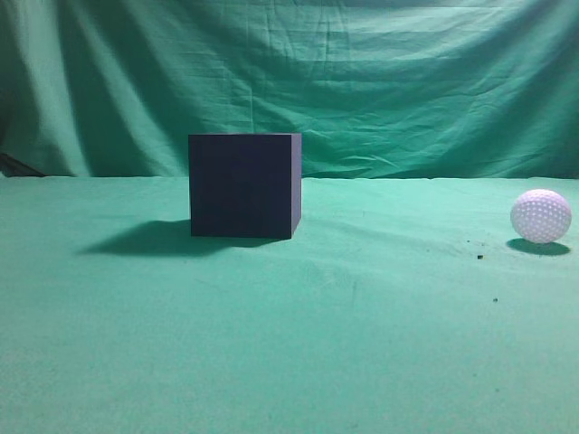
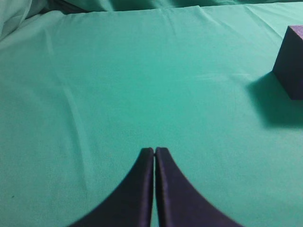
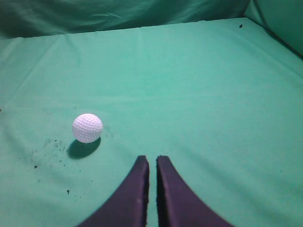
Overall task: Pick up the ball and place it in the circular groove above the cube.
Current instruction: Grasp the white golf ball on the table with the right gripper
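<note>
One cube [image 1: 244,185] and one ball [image 1: 541,216] sit on the worktop [image 1: 362,344], which is covered with a green cloth; the same green cloth hangs as a backdrop [image 1: 362,81] behind. The cube is dark, nearly black, with sharp edges, standing left of the middle in the exterior view and throwing a shadow to its left. The ball is white and dimpled with a slight pink tint, resting on the cloth well apart from the cube, near the right edge of that view. A few dark specks [image 1: 479,257] dot the cloth just beside the ball. Two grippers show, one in each wrist view. The left gripper [image 2: 155,150] has its jaws pressed together over bare cloth, with the cube at the right edge of its view. The right gripper [image 3: 152,160] has its jaws almost together with only a thin slit between them, holding nothing; the ball lies on the cloth ahead and to the left of them, not touching.
</note>
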